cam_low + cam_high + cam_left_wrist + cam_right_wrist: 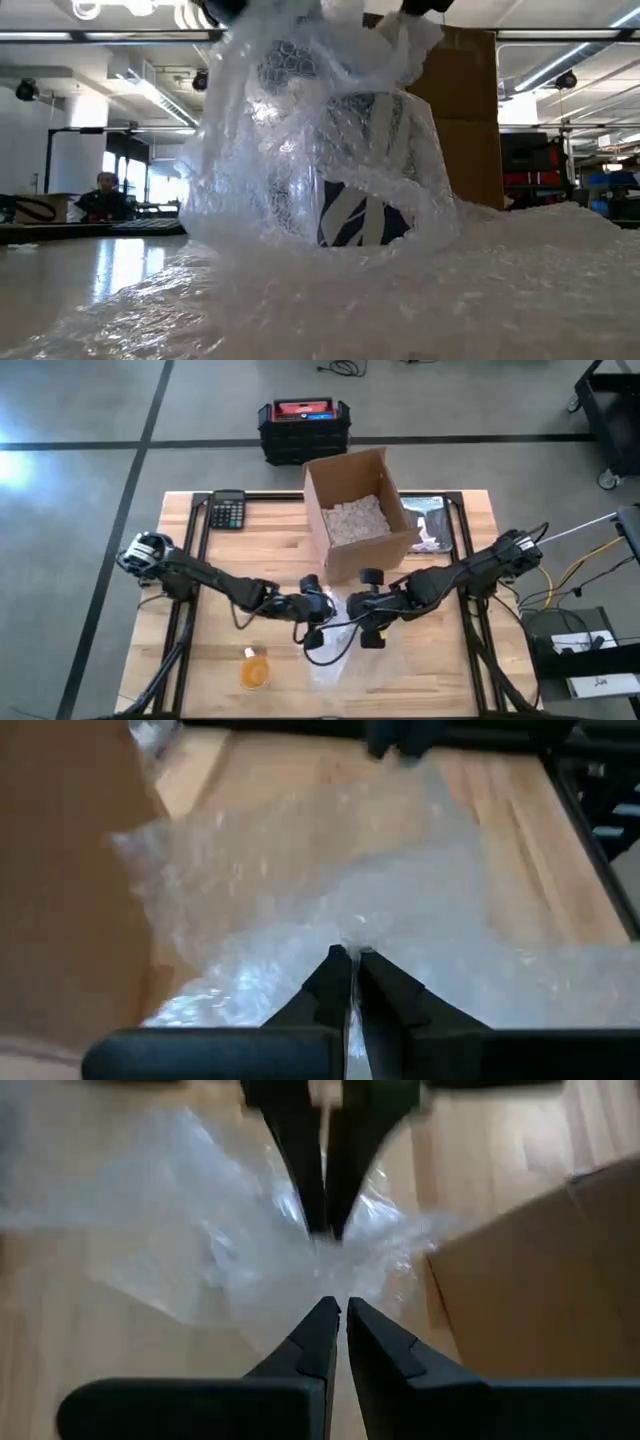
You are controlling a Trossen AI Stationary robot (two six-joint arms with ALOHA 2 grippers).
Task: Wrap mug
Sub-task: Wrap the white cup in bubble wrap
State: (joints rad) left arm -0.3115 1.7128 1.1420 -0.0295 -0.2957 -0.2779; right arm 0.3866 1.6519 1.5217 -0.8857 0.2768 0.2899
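Note:
A mug (358, 218) with a dark blue and white pattern stands on the table under a clear bubble wrap sheet (300, 150), which is drawn up over it like a tent. The sheet's lower part (335, 650) spreads over the wood toward the near edge. My left gripper (314, 610) and my right gripper (366, 616) face each other just above the mug, both shut on gathered wrap. The low view shows only their undersides, the left gripper (222, 8) and the right gripper (420, 6), at the very top. My left gripper pinches a gathered bunch of the bubble wrap (352, 932) between its two fingers, coming in level from the table's left. The wrap rises from the table to the fingers and drapes over the mug. How many layers it holds, I cannot tell. My right gripper pinches the bunched wrap (332, 1276) at its fingertips, coming level from the table's right, right opposite the left gripper's fingers (318, 1200). The wrap (400, 35) is pulled up to it over the mug's right side.
An open cardboard box (355, 510) with packing peanuts stands just behind the grippers. A calculator (228, 510) lies at the far left and a printed sheet (432, 520) to the right of the box. A small orange object (255, 672) sits near the front edge.

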